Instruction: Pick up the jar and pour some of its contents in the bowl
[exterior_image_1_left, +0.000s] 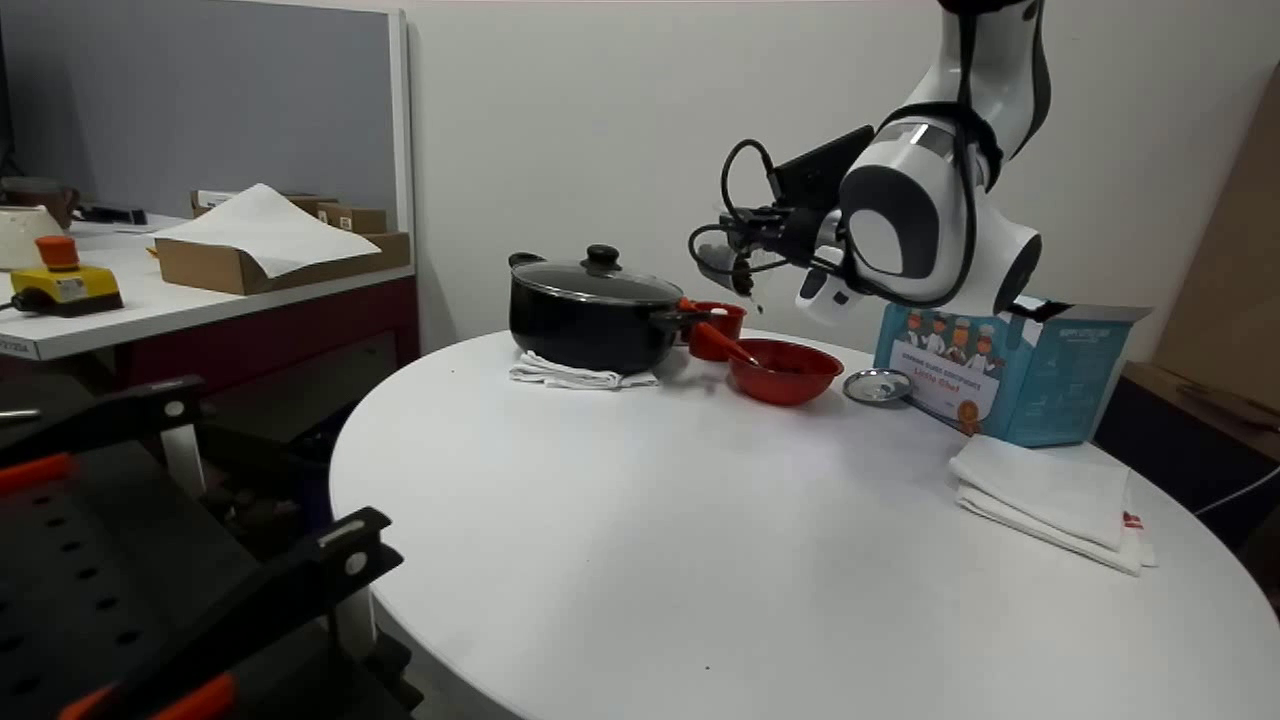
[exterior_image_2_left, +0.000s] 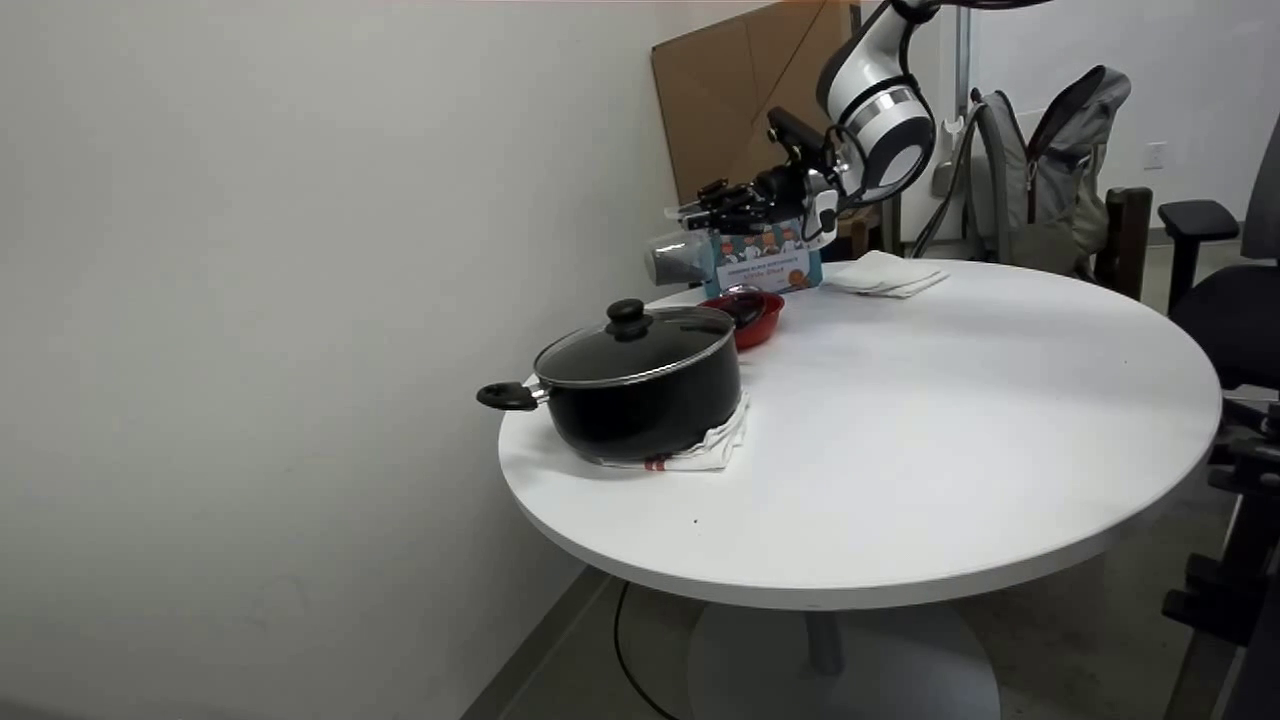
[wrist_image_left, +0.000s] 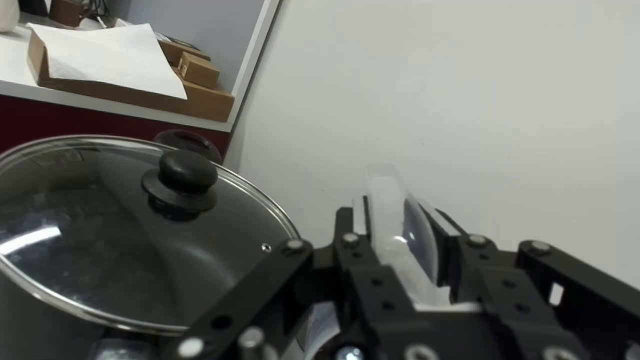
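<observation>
My gripper (exterior_image_1_left: 738, 246) is shut on the clear jar (exterior_image_1_left: 716, 262) and holds it tilted above table height, near the back wall. In an exterior view the jar (exterior_image_2_left: 678, 260) hangs below the gripper (exterior_image_2_left: 703, 214), greyish dark contents inside. A small dark speck shows just below the jar's lower end. In the wrist view a clear part of the jar (wrist_image_left: 387, 210) sits between the fingers (wrist_image_left: 398, 220); the rest is hidden. The glossy red bowl (exterior_image_1_left: 786, 385) stands on the table below and to the right of the jar; it also shows in an exterior view (exterior_image_2_left: 766, 328), partly behind the pot.
A black lidded pot (exterior_image_1_left: 590, 325) stands on a white cloth (exterior_image_1_left: 575, 374), left of the bowl. A red cup (exterior_image_1_left: 724, 318) and a red-handled utensil (exterior_image_1_left: 722, 340) are beside the bowl. A shiny lid (exterior_image_1_left: 877, 386), a blue box (exterior_image_1_left: 1000, 375) and a folded towel (exterior_image_1_left: 1045, 490) lie right.
</observation>
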